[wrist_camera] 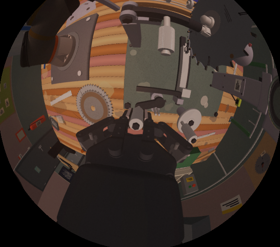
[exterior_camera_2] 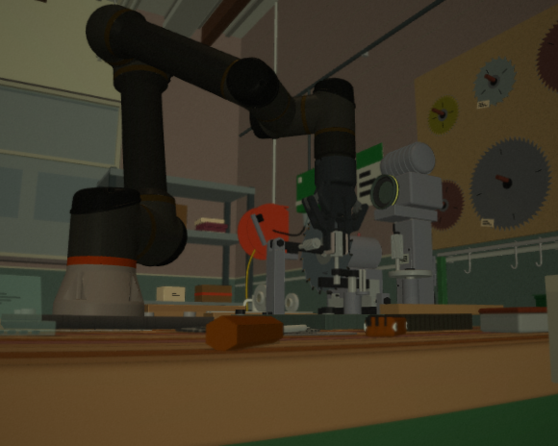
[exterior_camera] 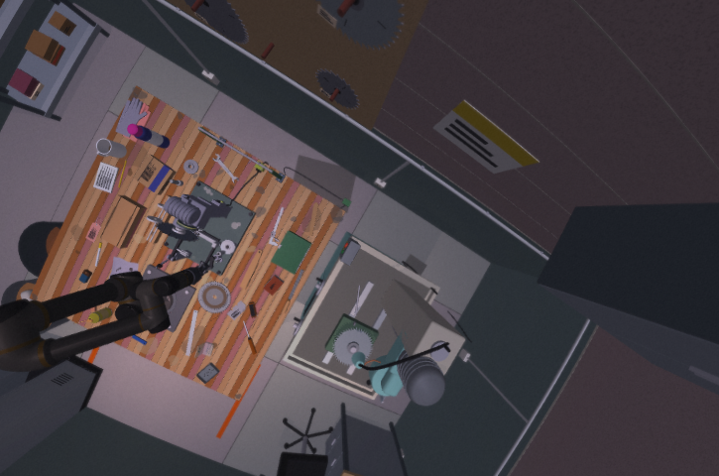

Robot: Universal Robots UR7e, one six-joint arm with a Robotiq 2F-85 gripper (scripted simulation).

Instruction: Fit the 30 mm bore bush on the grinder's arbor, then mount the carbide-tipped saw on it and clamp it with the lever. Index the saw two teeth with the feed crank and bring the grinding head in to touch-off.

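On the green base plate of the small grinder (exterior_camera: 205, 222) in the middle of the wooden bench, a dark saw blade (wrist_camera: 222, 35) sits mounted on the arbor. The pale knurled handle (wrist_camera: 136, 120) of a crank at the base's near edge is between the fingers of my open gripper (wrist_camera: 136, 123), not yet held. Its dark arm (wrist_camera: 150, 103) runs back toward the machine. The second side camera shows my gripper (exterior_camera_2: 337, 240) pointing straight down onto that upright handle. A second handwheel (wrist_camera: 188, 118) sits just right of it, and the grinding head (exterior_camera_2: 405, 180) stands to the right.
Left of the gripper, a loose toothed saw blade (wrist_camera: 94, 104) lies flat on the bench beside my arm's mounting plate (wrist_camera: 71, 49). A knurled knob (wrist_camera: 166, 37) and lever arm (wrist_camera: 156, 15) stand on the far side of the base. Small tools and boxes litter the bench.
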